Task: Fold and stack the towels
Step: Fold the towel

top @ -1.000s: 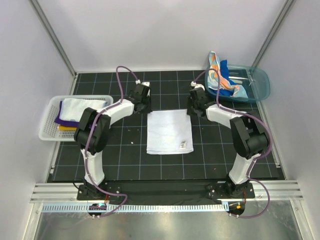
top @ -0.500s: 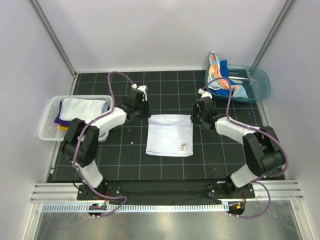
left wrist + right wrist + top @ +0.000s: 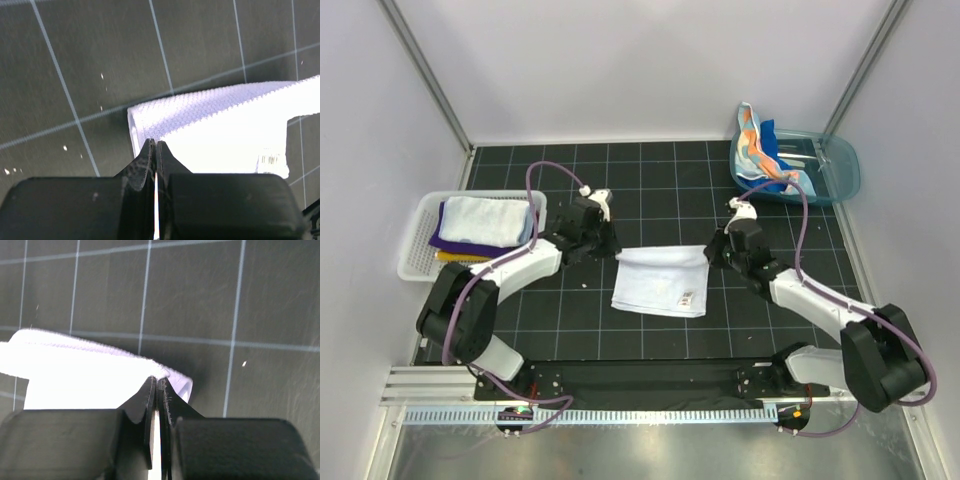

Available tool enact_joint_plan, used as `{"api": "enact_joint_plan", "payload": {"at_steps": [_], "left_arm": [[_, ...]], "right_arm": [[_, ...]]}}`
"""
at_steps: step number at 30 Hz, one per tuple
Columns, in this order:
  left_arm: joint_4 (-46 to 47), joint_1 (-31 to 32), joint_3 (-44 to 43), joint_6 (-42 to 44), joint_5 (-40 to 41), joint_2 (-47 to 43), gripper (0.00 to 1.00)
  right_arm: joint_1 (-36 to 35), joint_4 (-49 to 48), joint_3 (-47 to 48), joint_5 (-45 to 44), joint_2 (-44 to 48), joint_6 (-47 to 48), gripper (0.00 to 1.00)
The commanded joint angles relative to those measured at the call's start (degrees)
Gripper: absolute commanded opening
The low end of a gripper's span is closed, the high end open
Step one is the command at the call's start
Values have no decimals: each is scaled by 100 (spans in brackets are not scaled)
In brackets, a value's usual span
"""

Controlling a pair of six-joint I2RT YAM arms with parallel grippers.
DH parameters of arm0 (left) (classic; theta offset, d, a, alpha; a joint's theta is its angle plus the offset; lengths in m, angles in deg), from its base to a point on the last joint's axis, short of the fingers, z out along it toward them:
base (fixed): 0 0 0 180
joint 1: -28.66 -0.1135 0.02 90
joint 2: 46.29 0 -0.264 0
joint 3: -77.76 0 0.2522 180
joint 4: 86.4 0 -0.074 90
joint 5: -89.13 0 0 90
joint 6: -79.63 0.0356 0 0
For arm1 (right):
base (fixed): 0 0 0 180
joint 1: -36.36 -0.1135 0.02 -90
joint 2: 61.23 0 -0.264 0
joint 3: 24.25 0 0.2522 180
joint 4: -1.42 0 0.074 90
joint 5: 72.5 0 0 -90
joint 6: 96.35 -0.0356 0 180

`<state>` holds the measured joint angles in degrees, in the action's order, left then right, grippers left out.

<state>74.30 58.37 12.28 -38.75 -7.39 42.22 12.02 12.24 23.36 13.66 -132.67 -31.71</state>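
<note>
Two grippers are holding one white towel (image 3: 660, 285) that is lying in the middle of the counter (image 3: 570, 330). Our left gripper (image 3: 607, 247) is pinching its far-left corner, jaws closed tight on the cloth. Our right gripper (image 3: 717, 250) is pinching the far-right corner likewise. The far edge is hanging slightly raised between them. A white mesh basket (image 3: 412, 265) at left is carrying folded towels (image 3: 485, 218). A teal tub (image 3: 845, 165) far right is holding crumpled towels (image 3: 760, 160).

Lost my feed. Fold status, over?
Left end effector, right end effector shut on towel corners. Far edge raised, fold unfinished. Nothing blocking.
</note>
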Motion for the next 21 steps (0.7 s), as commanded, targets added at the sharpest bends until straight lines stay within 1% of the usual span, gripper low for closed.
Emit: {"api": "enact_joint_plan", "payload": {"at_steps": [1, 5, 12, 21], "left_arm": [[238, 61, 189, -36, 11, -360, 0], [238, 183, 391, -53, 11, -545, 0], [246, 324, 725, -115, 64, -791, 0], [203, 360, 1085, -133, 90, -1204, 0]], "right_arm": [[-237, 3, -203, -222, 498, -170, 1], [-694, 468, -396, -556, 877, -302, 1], [-1204, 856, -668, -961, 1299, -627, 1], [-1363, 1120, -871, -1119, 1721, -839, 1]]}}
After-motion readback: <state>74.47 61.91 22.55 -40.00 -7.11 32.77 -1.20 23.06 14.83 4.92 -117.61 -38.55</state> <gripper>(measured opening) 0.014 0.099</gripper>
